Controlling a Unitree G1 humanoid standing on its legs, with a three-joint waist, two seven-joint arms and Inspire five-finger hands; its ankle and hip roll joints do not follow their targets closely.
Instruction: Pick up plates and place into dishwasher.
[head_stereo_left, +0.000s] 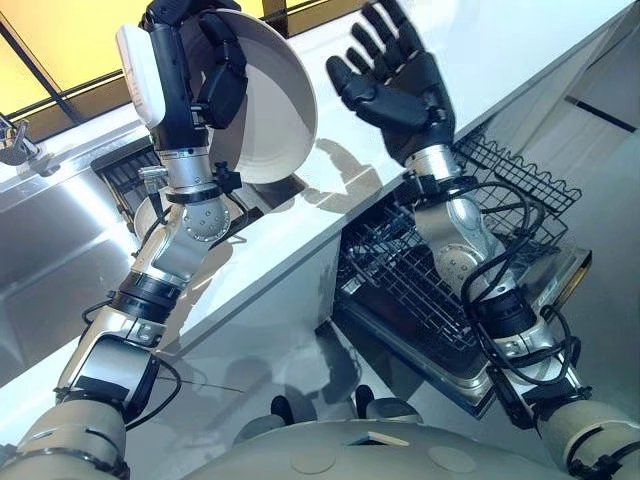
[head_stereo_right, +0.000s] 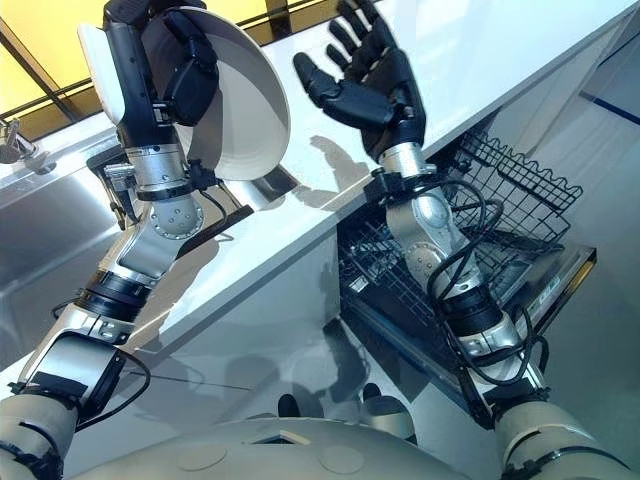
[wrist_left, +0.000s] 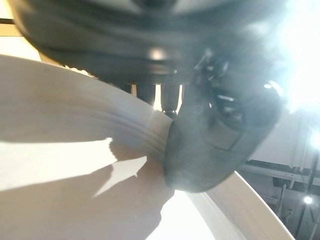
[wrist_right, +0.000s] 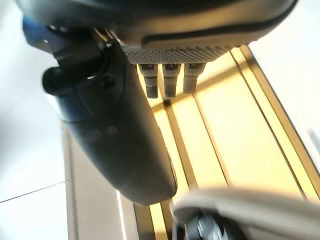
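The left hand (head_stereo_left: 218, 78) is closed around the edge of the white plate (head_stereo_left: 275, 110) and holds it tilted above the counter (head_stereo_left: 500, 45), the right hand (head_stereo_left: 398, 88) is spread and empty just beside its free rim, with the dishwasher rack (head_stereo_left: 520, 185) open below.

We noted the left arm (head_stereo_left: 180, 250) and right arm (head_stereo_left: 470, 250) as silver-grey, black-banded, with round wrist joints; the left hand (head_stereo_left: 215, 75) and right hand (head_stereo_left: 395, 85) were dark, the left bearing a white cover (head_stereo_left: 140, 70).
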